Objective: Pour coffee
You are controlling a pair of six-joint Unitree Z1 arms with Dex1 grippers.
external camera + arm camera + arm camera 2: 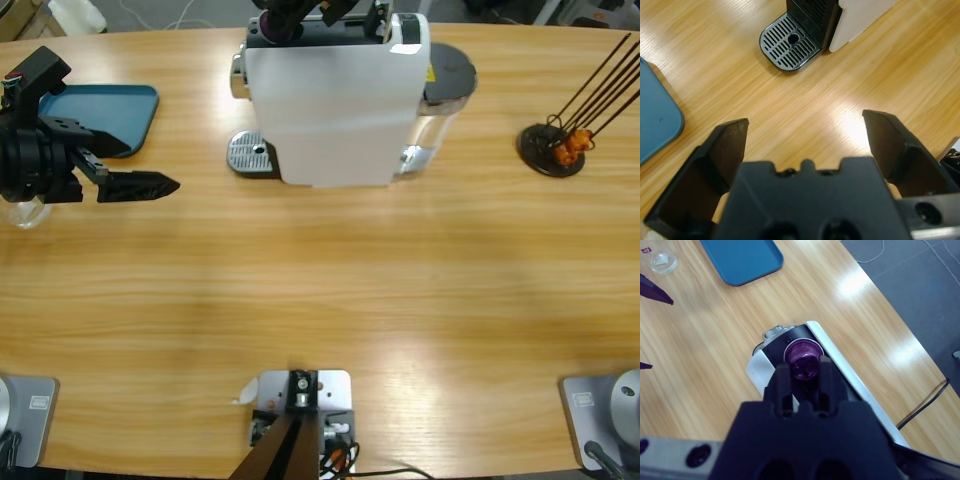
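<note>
Capsule [804, 360] in right gripper [804, 371] over machine [335, 100]; lower half hidden

I see the white coffee machine [335, 100] standing upright at the far middle of the table, its round slotted drip tray [250, 153] at its foot with nothing on it. A small purple capsule [804, 360], shiny with a silver rim, sits between the two closed-in jaws of the right gripper [804, 372], directly at the black top of the machine. A small clear glass [22, 212] stands well apart at the table's left edge, near a blue tray; I cannot tell whether it holds any liquid.
</note>
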